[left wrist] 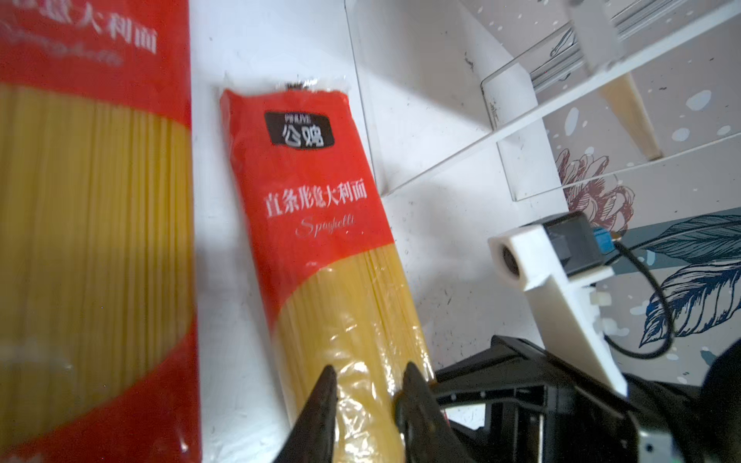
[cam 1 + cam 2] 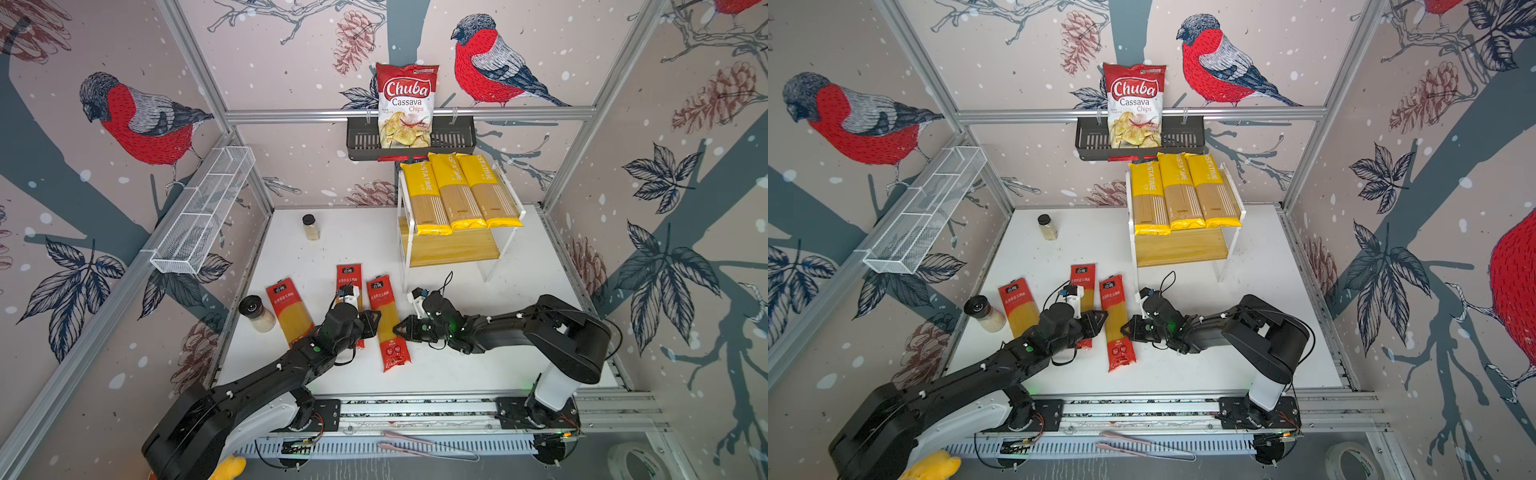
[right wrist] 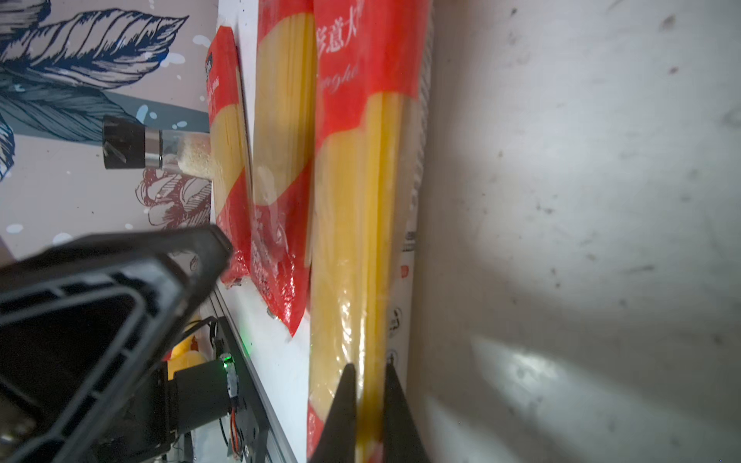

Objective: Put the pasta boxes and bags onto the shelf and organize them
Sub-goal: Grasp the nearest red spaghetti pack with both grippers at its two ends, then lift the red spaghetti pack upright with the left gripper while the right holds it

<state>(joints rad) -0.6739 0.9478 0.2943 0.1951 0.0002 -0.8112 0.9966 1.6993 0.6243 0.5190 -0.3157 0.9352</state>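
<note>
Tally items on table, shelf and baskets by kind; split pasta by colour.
Yellow spaghetti packs: 3
Red spaghetti packs: 3
Seasoning jars: 2
Chips bag: 1
Total: 9

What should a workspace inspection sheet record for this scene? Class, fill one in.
Surface: white table, scuffed.
Job's things: three yellow packs on the top board of the shelf; three red packs flat on table.
Clutter: grinder and jar on table; chips bag in black basket; wire basket on side wall.
End effectors: left end effector part open above the table; right end effector shut on right red pack.
Cables: black cable looping off right wrist camera.
Surroundings: bird wallpaper, aluminium frame.
</note>
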